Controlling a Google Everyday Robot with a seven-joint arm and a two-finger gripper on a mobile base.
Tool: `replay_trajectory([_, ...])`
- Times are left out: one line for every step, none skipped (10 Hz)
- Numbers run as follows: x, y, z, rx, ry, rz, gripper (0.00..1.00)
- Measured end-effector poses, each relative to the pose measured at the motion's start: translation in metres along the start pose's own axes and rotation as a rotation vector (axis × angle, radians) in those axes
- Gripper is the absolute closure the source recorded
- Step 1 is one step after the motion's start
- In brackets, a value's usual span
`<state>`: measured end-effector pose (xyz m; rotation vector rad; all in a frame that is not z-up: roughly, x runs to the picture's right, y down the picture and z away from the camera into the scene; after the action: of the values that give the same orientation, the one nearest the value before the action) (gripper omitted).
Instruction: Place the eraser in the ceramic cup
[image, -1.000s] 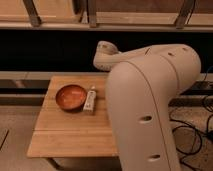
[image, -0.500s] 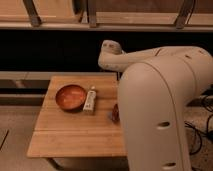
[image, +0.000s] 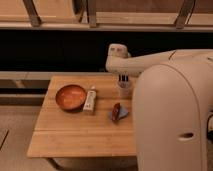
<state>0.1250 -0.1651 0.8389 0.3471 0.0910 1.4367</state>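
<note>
Camera view, single frame. One arm (image: 150, 60) reaches in from the right, its bulky pale body filling the right half of the picture. The hand (image: 123, 78) hangs from the wrist, tilted well off straight down, directly above one ceramic cup (image: 125, 89) that stands near the far right part of the wooden counter (image: 75, 132). Dark fingers (image: 120, 78) show as thin vertical bars just over the cup's rim; whether they are spread or pressed together, cannot tell. Contact between hand and cup cannot be judged.

Eraser: not made out anywhere; it may sit at the fingers or inside the cup, but this cannot be confirmed.

Other items on the counter, counted:
- One orange-brown bowl (image: 70, 96), well to the left of the hand and lower in the picture.
- One white oblong labelled item (image: 90, 100), lying just beside the bowl's right edge, between bowl and hand.
- One reddish-brown piece (image: 116, 110) resting on one blue patch (image: 122, 115), below the hand and nearer the camera than the cup.
</note>
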Motion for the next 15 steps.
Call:
replay_trajectory([0.0006, -0.0023, -0.0011, -0.005, -0.009, 0.001, 1.0])
replay_trajectory([-0.0023, -0.0022, -0.0033, -0.021, -0.029, 0.003, 1.0])
replay_trajectory([-0.0057, 0.0008, -0.0053, -0.04, -0.048, 0.004, 1.0])
replay_trajectory([-0.0074, 0.0032, -0.0067, -0.056, -0.06, 0.003, 1.0])
replay_trajectory([-0.007, 0.0048, -0.0081, -0.072, -0.07, -0.001, 1.0])
replay_trajectory([-0.0049, 0.0043, -0.0088, -0.079, -0.074, -0.004, 1.0])
replay_trajectory([-0.0034, 0.0023, -0.0088, -0.079, -0.075, -0.006, 1.0])
replay_trajectory([-0.003, 0.0011, -0.0086, -0.078, -0.074, -0.005, 1.0])
replay_trajectory([-0.0035, 0.0032, -0.0089, -0.08, -0.075, -0.007, 1.0])
replay_trajectory([-0.0039, 0.0044, -0.0092, -0.082, -0.076, -0.007, 1.0])
replay_trajectory([-0.0039, 0.0042, -0.0092, -0.081, -0.075, -0.007, 1.0])
replay_trajectory([-0.0038, 0.0037, -0.0091, -0.081, -0.075, -0.007, 1.0])
replay_trajectory([-0.0038, 0.0042, -0.0092, -0.081, -0.075, -0.007, 1.0])
replay_trajectory([-0.0037, 0.0042, -0.0092, -0.081, -0.075, -0.007, 1.0])
replay_trajectory([-0.0037, 0.004, -0.0092, -0.081, -0.075, -0.007, 1.0])
